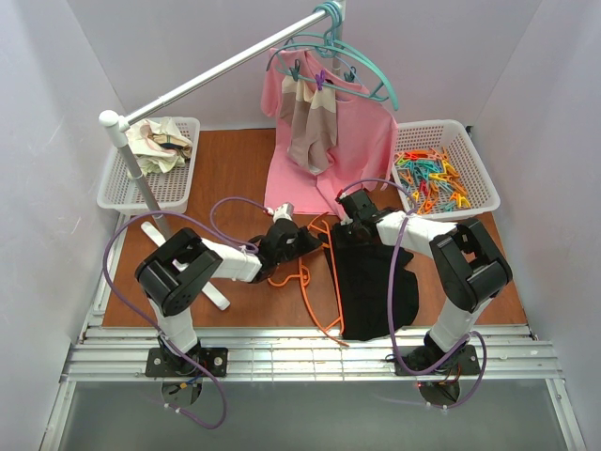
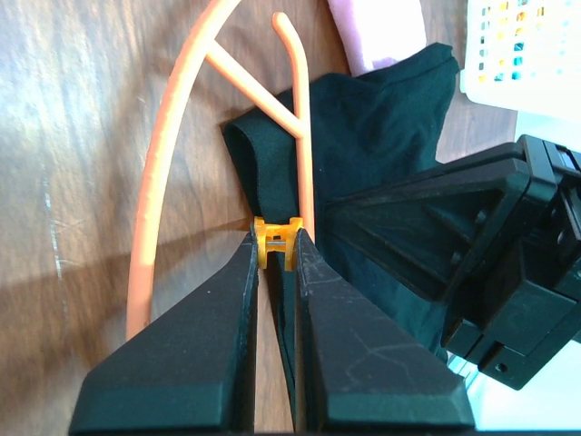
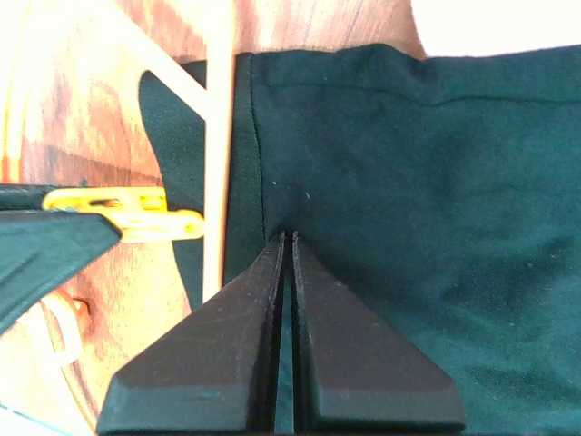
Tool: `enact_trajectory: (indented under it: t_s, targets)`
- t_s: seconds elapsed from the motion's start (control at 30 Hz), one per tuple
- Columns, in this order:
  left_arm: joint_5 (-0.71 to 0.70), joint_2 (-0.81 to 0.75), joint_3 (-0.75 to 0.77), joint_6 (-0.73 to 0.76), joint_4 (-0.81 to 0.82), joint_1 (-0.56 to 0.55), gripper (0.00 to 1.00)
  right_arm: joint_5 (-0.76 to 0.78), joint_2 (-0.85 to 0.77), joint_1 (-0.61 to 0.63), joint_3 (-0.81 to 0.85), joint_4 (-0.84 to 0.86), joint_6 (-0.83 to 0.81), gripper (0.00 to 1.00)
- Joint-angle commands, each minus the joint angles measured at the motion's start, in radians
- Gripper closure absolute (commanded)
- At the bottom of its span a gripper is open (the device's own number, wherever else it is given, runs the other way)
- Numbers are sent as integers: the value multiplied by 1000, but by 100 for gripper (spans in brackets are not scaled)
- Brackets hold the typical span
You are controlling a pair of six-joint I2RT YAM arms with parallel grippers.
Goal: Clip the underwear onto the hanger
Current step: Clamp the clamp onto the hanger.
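The underwear is plain black cloth, spread flat on the table at the near right; the hanger, thin bright orange plastic, lies flat just left of it; one straight arm crosses the cloth's left edge, a narrow black strip showing beyond it

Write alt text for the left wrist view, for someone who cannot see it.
The left gripper holds a yellow clip beside a bar of the orange hanger, which lies across the black underwear on a wooden table. The right gripper reaches onto the cloth from the right; pink cloth and a white basket show at the top.
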Motion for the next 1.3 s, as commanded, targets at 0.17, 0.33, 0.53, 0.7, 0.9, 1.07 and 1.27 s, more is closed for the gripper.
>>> enact_trajectory:
  t_s: [0.17,0.33,0.53,0.7,0.9,1.07,1.27]
  targets:
    - [-16,9,-27,-14,45,-26,100,-43,12,3,-31,39,7,99]
    - [-15,-1,-43,-20,73,-26,100,-46,17,3,-35,37,5,99]
    - [-1,-23,-85,-37,127,-26,100,-48,22,1,-32,37,5,99]
    - [11,-38,-132,-61,210,-26,100,-48,23,3,-31,32,4,99]
    - [48,-32,-166,-96,306,-26,100,-54,32,3,-26,28,4,99]
    - [65,-12,-189,-126,381,-26,100,-63,38,3,-28,23,1,99]
    - [99,31,-186,-138,432,-26,100,-80,51,9,-31,23,-3,99]
